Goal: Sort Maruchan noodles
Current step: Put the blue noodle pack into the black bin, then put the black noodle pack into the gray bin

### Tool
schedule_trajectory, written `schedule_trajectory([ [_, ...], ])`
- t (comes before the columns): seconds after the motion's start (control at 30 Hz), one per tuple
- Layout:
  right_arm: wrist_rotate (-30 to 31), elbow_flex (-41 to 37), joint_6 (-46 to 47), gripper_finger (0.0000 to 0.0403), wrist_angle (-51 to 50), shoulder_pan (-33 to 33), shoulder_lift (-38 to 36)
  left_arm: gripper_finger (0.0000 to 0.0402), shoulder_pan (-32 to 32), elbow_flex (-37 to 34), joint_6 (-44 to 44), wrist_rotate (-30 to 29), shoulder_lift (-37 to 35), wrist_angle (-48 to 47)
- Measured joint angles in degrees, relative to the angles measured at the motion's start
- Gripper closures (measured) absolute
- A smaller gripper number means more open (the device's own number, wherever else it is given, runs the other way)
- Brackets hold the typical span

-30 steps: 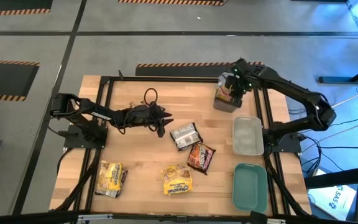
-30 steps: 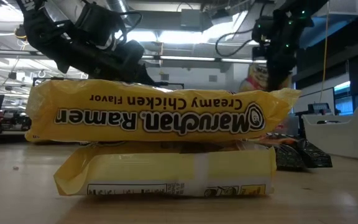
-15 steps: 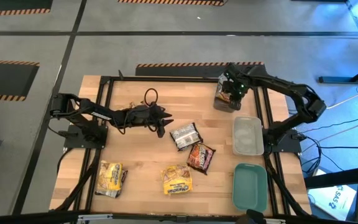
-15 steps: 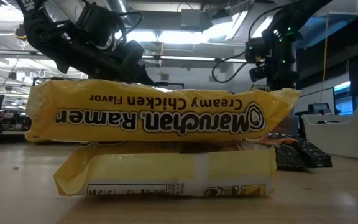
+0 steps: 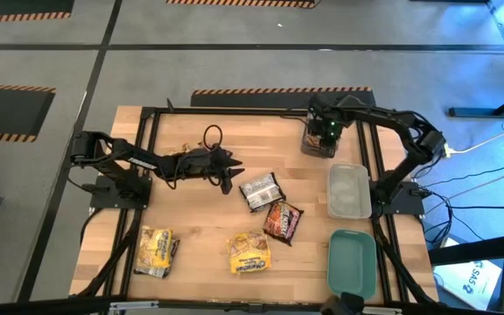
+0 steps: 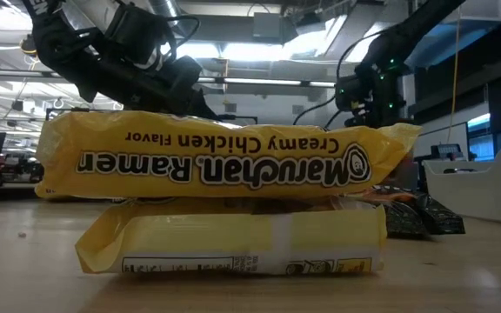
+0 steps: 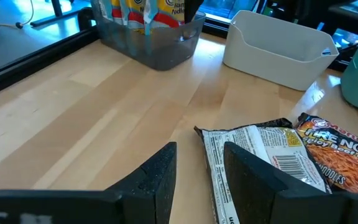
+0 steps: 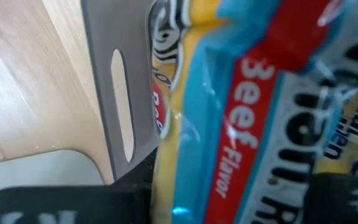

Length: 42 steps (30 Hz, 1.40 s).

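My right gripper points down over a grey bin at the far right and is shut on a Beef Flavor noodle packet. Other packets stand upright in that bin. My left gripper hovers open at mid-table with nothing between its fingers. Just beyond it a silvery packet lies flat. A dark red packet and two yellow packets lie nearer the front edge. My right gripper pinches the Beef Flavor packet between its two fingers, coming from above and pointing down. The packet's flat faces lie between them. It hangs below the gripper beside the bin's slotted wall; which end is gripped is hidden.
A pale tray and a teal open bin sit along the right edge, nearer than the grey bin. In the low view the yellow packets fill the foreground and hide the bin. Bare wood lies between the left gripper and the bin.
My right gripper has come down toward the grey bin with the packet and tipped until it points more nearly straight down. The packet has sunk with it, toward the other packets. My left arm has kept still.
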Motion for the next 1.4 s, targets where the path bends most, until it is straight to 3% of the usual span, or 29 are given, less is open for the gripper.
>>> schedule_trajectory([
  [0.13, 0.0, -0.04, 0.2, 0.0282, 0.31, 0.0, 0.98, 0.0274, 0.0, 0.0, 0.0, 0.02, 0.0, 0.02],
  [0.3, 1.01, -0.04, 0.44, 0.0237, 1.53, 0.02, 1.19, 0.0274, 0.0, 0.0, 0.0, 0.02, 0.0, 0.02],
  [0.53, 7.33, 1.47, 1.57, 0.0185, 0.16, 0.07, 1.19, 0.0274, 0.0, 0.0, 0.0, -0.01, 0.0, 0.02],
  [0.77, 8.41, 6.56, 4.55, 0.0179, -3.3, 0.1, 1.17, 0.0274, 0.0, 0.0, 0.0, -0.01, 0.0, 0.04],
  [0.9, 9.3, 12.31, 8.64, 0.0179, -12.93, 2.58, 1.04, 0.0274, 0.0, 0.0, 0.0, -0.01, 0.0, 0.04],
  [1.0, 7.63, 16.1, 12.79, 0.0179, -14.76, 5.59, -1.04, 0.0274, 0.0, 0.0, 0.0, -0.01, 0.02, 0.04],
  [1.2, 0.17, 14.88, 14.81, 0.0178, -5.23, 14.57, -8.04, 0.0274, -0.4, 0.0, 0.24, -2.8, 0.02, 0.16],
  [1.4, -5.96, 2.38, 15.11, 0.0178, 16.75, 23.64, -14.07, 0.026, -2.42, 0.0, 1.79, -7.13, 0.02, 0.48],
])
